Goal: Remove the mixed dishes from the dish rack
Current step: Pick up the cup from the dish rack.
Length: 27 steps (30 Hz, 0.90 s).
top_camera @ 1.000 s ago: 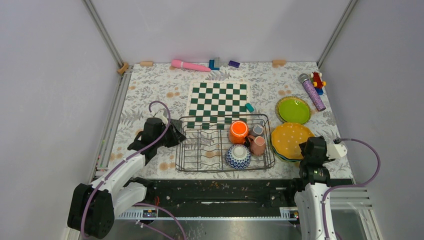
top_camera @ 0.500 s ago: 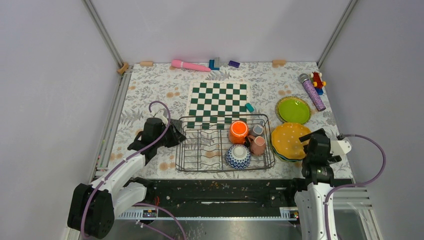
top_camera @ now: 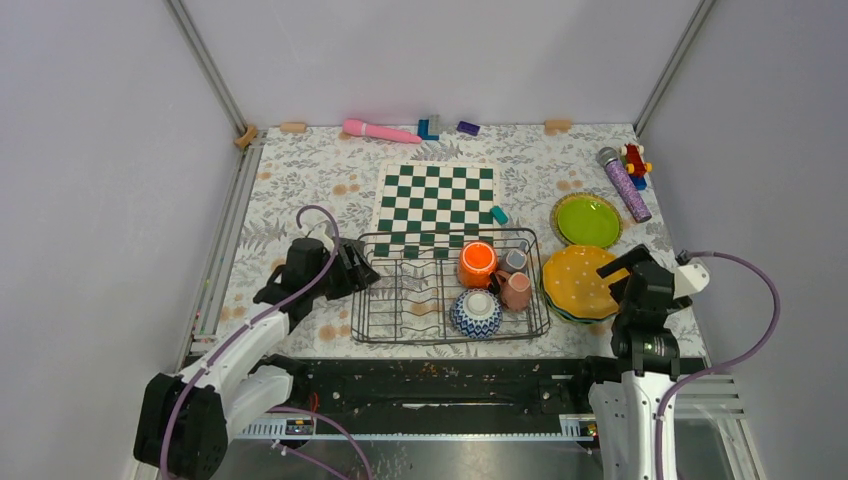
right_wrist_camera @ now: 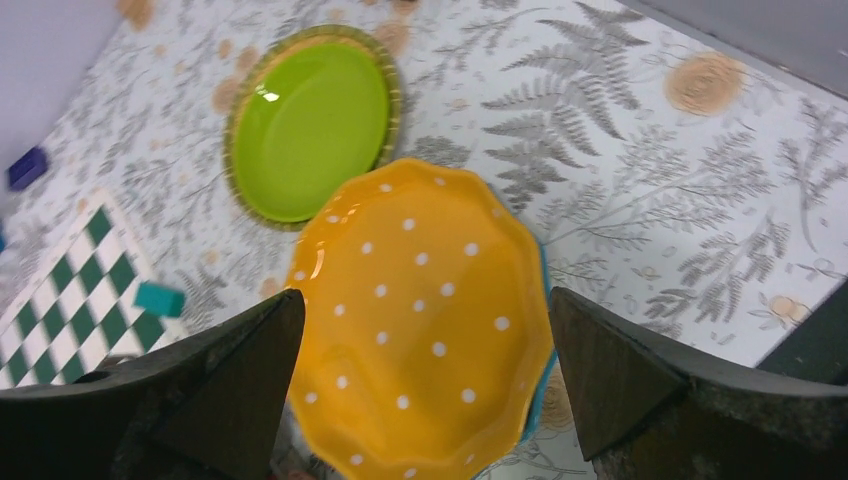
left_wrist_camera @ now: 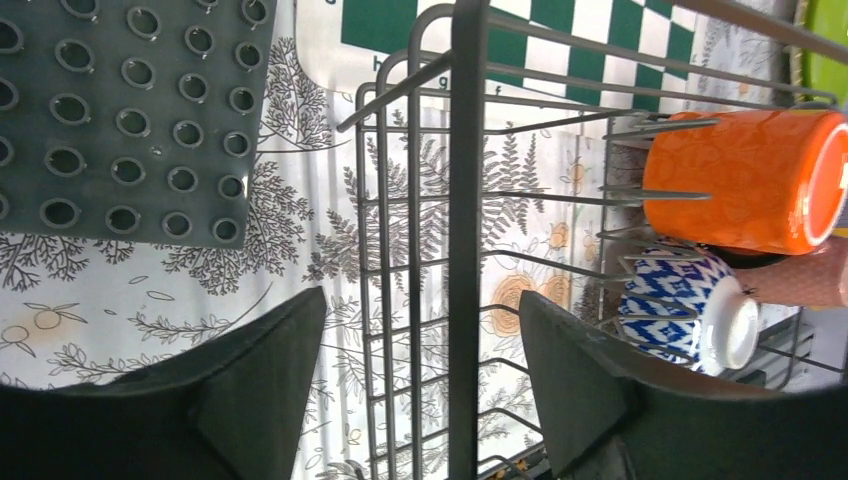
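- Left gripper sits at the dish rack's left wall. Jaws are spread, one finger outside the rack and the other inside. The rim wire runs between them and neither finger visibly touches it.
- Dark grey studded mat lies flat just left of the rack.
- The rack sits on the floral table cover. Its left half holds only bare tines.
- Green-and-white chessboard is behind the rack, with its near edge under the rack's far rim.
- Orange cup is in the rack's far-right part.
- Blue-and-white patterned bowl is bottom up in the rack's near-right part.
- Small grey cup is in the rack's far-right corner, beside the orange cup.
- Pink mug is against the rack's right wall, nearer than the grey cup.
- Yellow-orange dotted plate lies just right of the rack, stacked on a teal plate of which only the edge shows.
- Lime green plate lies flat to the right of the rack and behind the stack.
- Right gripper hangs over the stack's right edge, jaws fully apart and holding nothing.
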Motion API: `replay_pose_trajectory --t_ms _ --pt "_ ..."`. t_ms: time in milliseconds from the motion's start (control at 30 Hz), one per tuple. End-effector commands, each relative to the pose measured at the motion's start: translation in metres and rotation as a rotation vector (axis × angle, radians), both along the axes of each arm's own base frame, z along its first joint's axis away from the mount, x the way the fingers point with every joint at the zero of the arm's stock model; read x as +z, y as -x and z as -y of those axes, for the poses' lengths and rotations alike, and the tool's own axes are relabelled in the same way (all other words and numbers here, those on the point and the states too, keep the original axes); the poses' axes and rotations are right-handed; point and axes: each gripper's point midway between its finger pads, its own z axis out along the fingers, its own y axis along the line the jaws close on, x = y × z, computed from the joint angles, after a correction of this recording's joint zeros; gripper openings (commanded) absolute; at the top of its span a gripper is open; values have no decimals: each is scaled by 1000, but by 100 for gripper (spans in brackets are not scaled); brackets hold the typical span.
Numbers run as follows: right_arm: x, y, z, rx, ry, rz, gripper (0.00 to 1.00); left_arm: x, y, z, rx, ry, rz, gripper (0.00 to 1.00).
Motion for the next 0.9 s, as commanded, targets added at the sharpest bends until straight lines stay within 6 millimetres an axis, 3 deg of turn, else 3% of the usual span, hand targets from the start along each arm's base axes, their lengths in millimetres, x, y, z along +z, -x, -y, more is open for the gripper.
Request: replay_pose_trajectory --t_ms 0,67,100,400,533,667,867 --pt "43 -21 -27 228 32 79 100 16 -6 2 1 24 70 77" --pt "50 -28 -40 331 34 85 100 21 -8 1 14 29 80 96" --pt "54 -32 -45 367 33 93 99 23 -9 0 19 27 85 99" --pt "96 -57 -111 759 30 229 100 53 -16 -19 148 -1 157 99" --pt "98 -56 -164 992 141 179 100 83 -25 -30 224 -7 215 99" --pt "97 -63 -215 1160 183 157 100 121 -38 -54 351 -65 288 99" --pt "72 -85 -258 1226 300 5 100 173 -45 -71 424 -90 433 99"
